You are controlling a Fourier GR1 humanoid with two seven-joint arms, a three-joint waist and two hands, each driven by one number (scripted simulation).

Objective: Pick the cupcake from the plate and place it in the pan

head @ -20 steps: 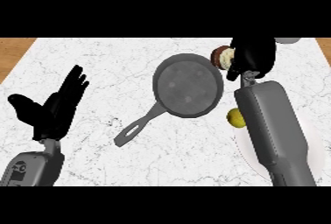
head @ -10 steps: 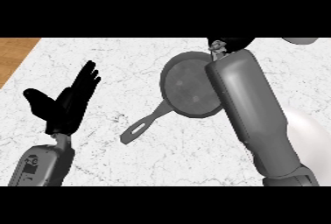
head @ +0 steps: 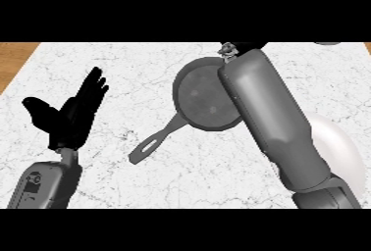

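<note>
The dark grey pan (head: 200, 98) lies on the marble counter (head: 145, 68), its handle (head: 150, 146) pointing to the lower left. My right forearm (head: 270, 117) stretches up across the pan's right edge. Only a black sliver of the right hand (head: 245, 46) shows, at the far rim of the pan, where the view ends. No cupcake is visible. The white plate (head: 342, 149) sits at the right, partly hidden behind the forearm. My left hand (head: 71, 115) rests open at the left, fingers up, well away from the pan.
A strip of wood (head: 16, 59) shows beyond the counter's upper left corner. Bare marble lies between the left hand and the pan handle, and below the pan.
My right arm has swung left and farther away, now over the pan's right side; the hand and the cupcake it held have slipped out at the top edge. The left hand stays raised.
</note>
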